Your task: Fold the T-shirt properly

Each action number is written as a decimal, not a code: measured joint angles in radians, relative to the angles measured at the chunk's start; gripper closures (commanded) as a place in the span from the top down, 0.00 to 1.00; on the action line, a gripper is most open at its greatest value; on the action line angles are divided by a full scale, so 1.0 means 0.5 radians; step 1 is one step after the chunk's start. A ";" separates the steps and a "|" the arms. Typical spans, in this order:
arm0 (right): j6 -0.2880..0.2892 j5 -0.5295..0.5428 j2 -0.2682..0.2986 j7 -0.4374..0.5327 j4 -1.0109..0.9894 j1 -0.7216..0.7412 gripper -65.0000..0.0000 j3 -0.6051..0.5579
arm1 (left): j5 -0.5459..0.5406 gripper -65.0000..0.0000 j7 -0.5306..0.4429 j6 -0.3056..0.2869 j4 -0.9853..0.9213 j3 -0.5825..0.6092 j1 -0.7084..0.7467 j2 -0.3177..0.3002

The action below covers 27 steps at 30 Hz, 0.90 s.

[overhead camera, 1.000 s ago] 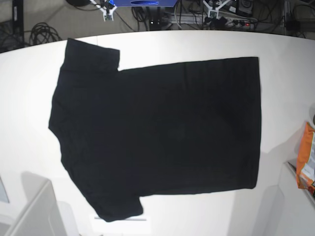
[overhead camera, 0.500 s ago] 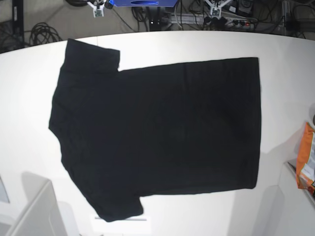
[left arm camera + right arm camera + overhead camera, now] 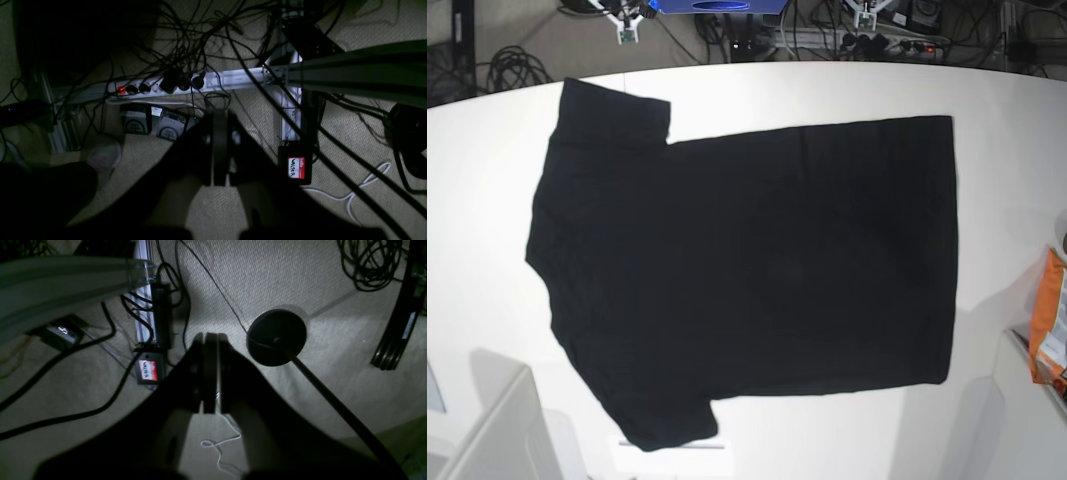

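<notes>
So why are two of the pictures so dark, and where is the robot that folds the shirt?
The bright picture looks down from above at a white table. On it lies a black T-shirt, spread flat, nothing folded yet. At the far edge two small white tips peek in: those are the robot's two arms.

Each dark picture comes from a camera on one arm's wrist. Both arms hang past the table, so the cameras see the carpet, cables and a power strip. The dark shape in the middle is the pincer: the left gripper and the right gripper. Both look closed and hold nothing.
</notes>
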 measured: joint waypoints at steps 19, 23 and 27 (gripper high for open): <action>0.000 0.000 -0.003 -0.148 -0.005 0.008 0.00 0.002 | -0.006 0.07 0.243 0.000 0.008 -0.018 -0.005 -0.001; -0.001 0.001 0.001 -0.146 0.000 0.002 0.00 0.002 | -0.004 0.38 0.263 0.000 0.010 -0.004 -0.005 0.000; 0.000 0.001 0.000 -0.078 0.051 -0.061 0.00 -0.001 | 0.010 0.38 0.263 0.000 0.010 -0.003 -0.005 0.000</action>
